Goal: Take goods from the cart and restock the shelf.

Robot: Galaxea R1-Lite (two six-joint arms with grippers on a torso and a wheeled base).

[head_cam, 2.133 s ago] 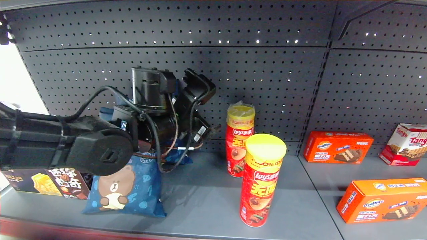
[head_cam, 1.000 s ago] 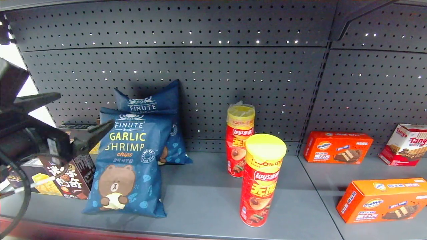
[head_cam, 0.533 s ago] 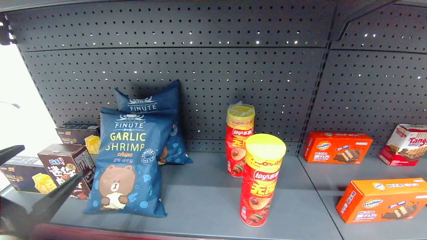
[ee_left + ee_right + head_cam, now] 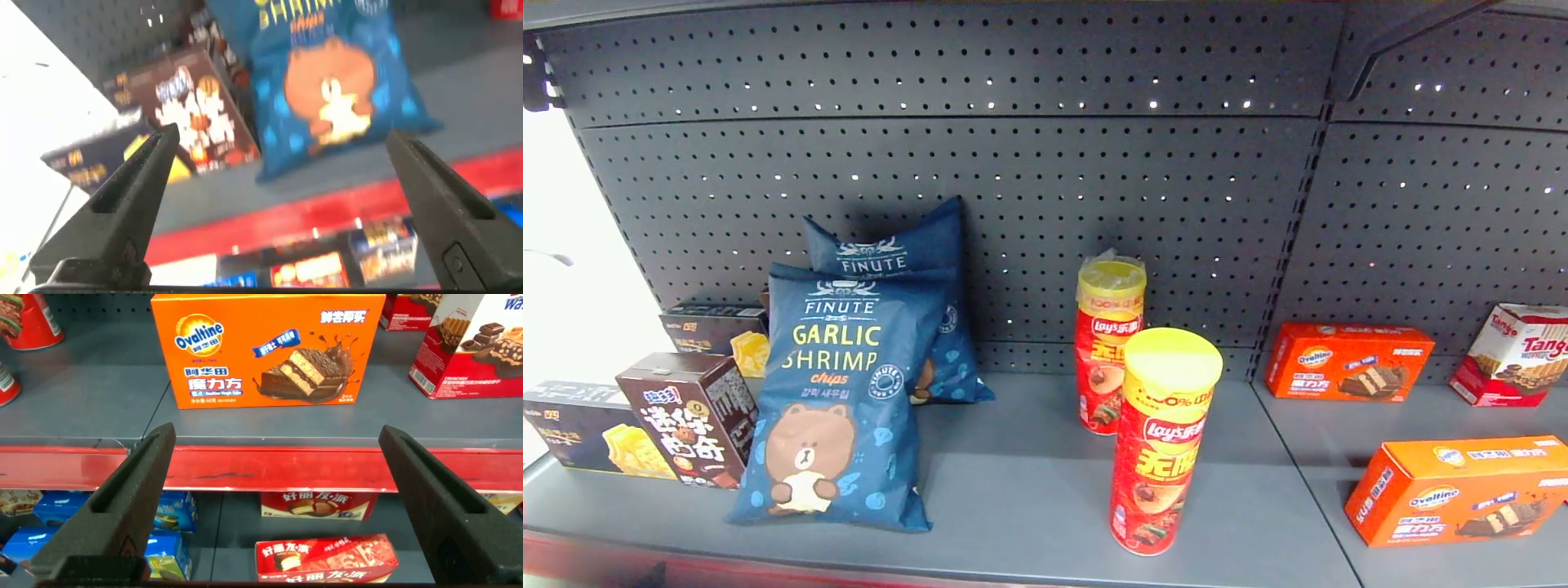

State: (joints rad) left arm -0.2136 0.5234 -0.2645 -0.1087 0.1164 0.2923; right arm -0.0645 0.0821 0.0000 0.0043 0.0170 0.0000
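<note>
Between blue chip bag (image 4: 837, 408) and front can (image 4: 1164, 457), wide stretch of shelf (image 4: 1013, 482).

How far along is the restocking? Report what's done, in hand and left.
Done: a blue chip bag stands on the shelf, in front of a second bag. In hand: nothing; the left gripper and right gripper are both open and empty, off the shelf's front edge. Left: how much remains in the cart can't be judged; bare shelf beside the cans suggests room for more.
</note>
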